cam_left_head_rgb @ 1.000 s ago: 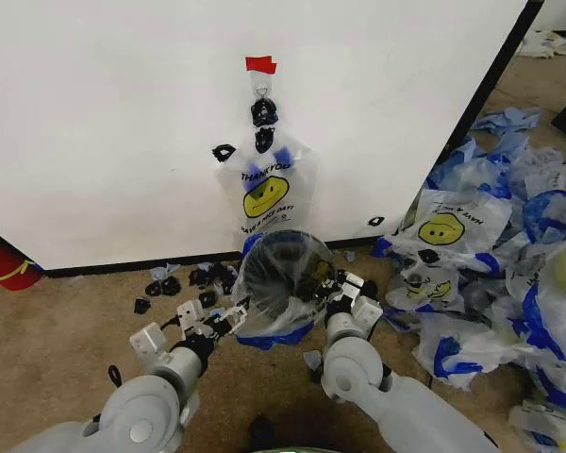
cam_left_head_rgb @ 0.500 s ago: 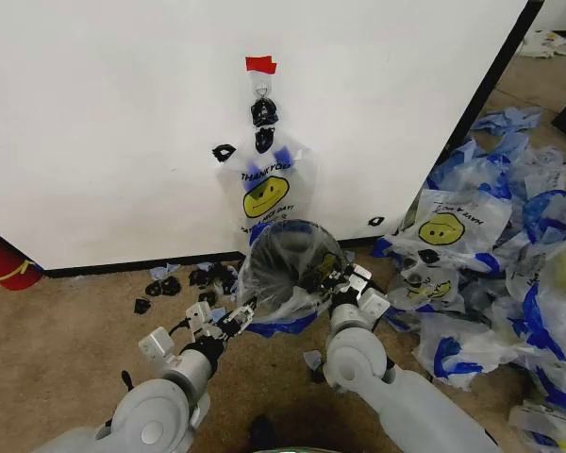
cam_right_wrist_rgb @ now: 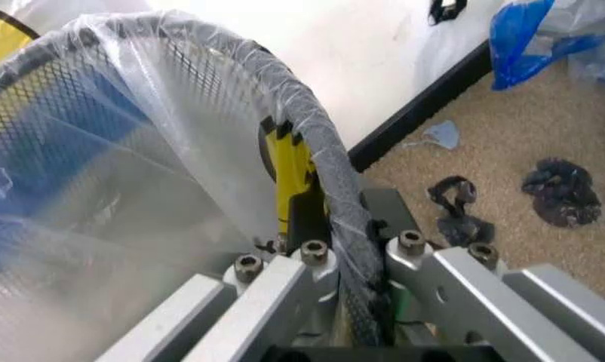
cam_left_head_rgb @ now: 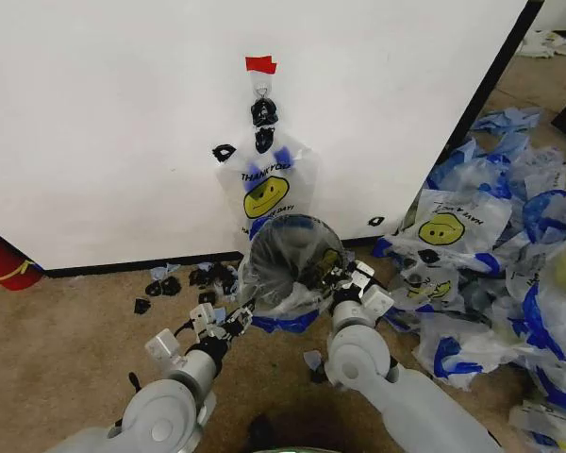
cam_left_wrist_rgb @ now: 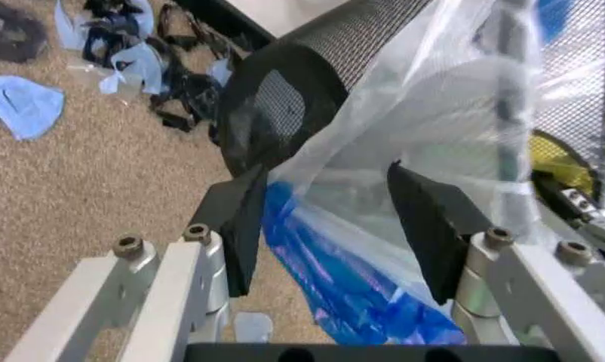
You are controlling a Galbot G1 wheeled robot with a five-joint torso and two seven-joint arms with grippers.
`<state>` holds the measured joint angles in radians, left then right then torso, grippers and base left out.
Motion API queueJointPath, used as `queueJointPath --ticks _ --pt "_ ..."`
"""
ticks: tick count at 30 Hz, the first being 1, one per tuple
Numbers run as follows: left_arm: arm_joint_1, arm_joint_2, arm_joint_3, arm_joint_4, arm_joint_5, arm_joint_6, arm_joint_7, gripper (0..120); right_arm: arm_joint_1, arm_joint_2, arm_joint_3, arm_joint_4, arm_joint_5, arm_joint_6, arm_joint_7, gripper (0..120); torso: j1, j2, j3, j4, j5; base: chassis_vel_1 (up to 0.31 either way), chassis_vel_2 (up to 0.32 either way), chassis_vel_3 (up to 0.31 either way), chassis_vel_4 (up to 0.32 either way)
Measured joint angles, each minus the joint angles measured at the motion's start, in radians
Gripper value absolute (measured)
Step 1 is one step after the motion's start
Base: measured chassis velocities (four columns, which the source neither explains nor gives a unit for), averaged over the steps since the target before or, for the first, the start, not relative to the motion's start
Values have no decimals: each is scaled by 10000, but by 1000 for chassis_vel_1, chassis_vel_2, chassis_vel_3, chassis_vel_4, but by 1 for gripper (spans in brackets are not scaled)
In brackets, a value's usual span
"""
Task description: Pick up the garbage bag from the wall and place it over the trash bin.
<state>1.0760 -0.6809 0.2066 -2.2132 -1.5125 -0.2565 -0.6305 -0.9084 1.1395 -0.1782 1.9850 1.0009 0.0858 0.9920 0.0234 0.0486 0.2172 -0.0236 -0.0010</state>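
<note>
Bin (cam_left_head_rgb: 288,269) is held up off the floor (cam_left_head_rgb: 66,321), tilted, by the right hand, black mesh, round. Bag (cam_left_head_rgb: 292,283) is draped over it: thin clear plastic, stretched across the rim, blue edge bunched low at the near side (cam_left_wrist_rgb: 353,286), yellow print showing through the mesh (cam_right_wrist_rgb: 287,177).

Left hand (cam_left_wrist_rgb: 333,219) is at the bin's near left side, fingers (cam_left_wrist_rgb: 244,219) apart, with bag plastic and blue edge between them, not clamped. Right hand (cam_right_wrist_rgb: 333,249) is at the bin's right rim, fingers together, clamped on the rim with the bag film over it.

Second identical bag (cam_left_head_rgb: 266,189) hangs flat on the wall just behind the bin, smiley and "THANK YOU" print facing out, black handles up at the hook (cam_left_head_rgb: 261,90) under a red tape strip (cam_left_head_rgb: 260,64). Black scraps (cam_left_head_rgb: 179,281) lie along the wall base left of the bin. Heap of same bags (cam_left_head_rgb: 509,264) on the floor to the right.
</note>
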Motion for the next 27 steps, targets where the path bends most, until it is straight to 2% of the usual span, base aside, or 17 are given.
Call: queueJointPath --ticks 18,27 --pt "-208 -985 381 1023 445 -72 258 49 -184 53 -128 674 87 -109 233 0 0 0 0 0 1 0 0 0 0" --pt "-334 -1081 484 1381 703 -110 300 49 -199 21 -154 704 98 -126 240 0 0 0 0 -1 -1 0 0 0 0"
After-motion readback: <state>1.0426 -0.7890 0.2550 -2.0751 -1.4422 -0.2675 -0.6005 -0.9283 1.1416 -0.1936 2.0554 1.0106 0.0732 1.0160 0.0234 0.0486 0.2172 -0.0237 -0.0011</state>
